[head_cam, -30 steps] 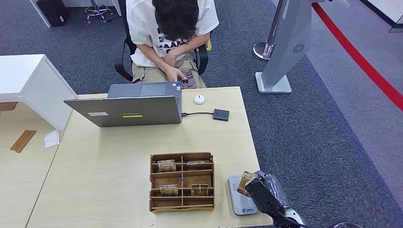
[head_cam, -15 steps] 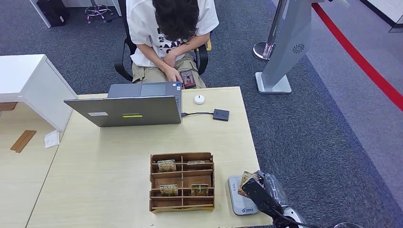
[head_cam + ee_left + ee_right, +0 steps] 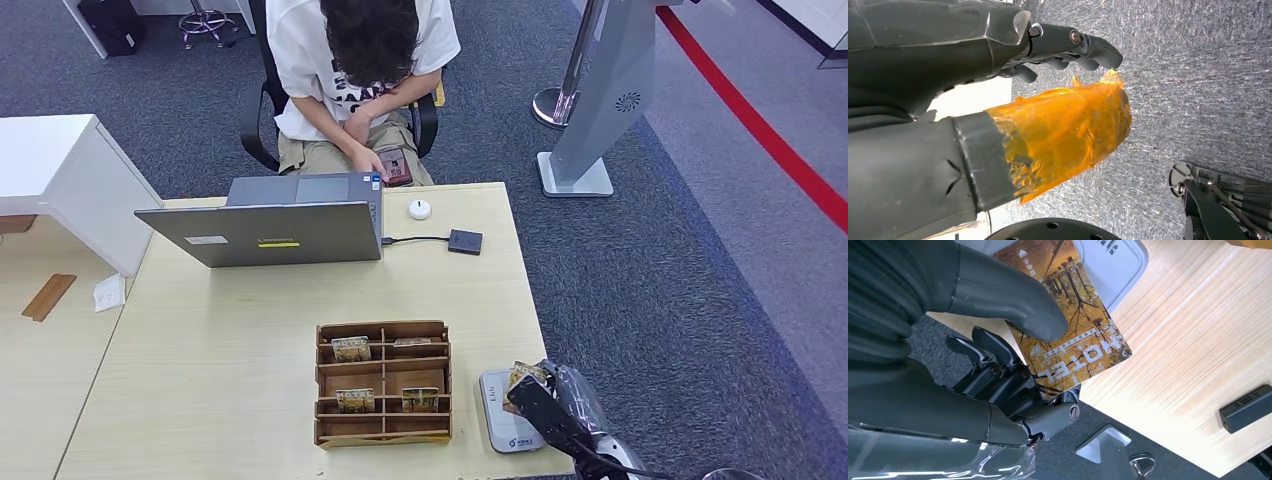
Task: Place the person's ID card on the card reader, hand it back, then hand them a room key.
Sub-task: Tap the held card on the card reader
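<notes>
1. the card, printed with an autumn scene and the word hotel, is pinched between the thumb and fingers of the right hand, at the table's near right corner.
2. it hangs over the grey card reader; whether it touches the reader cannot be told.
3. just beside the reader stands a wooden organizer with more cards in its compartments.
4. the left hand is over carpet, fingers curled, nothing in it, its thumb wrapped in orange tape.
5. across the table, a laptop, a small black box and a seated person looking at a phone.
</notes>
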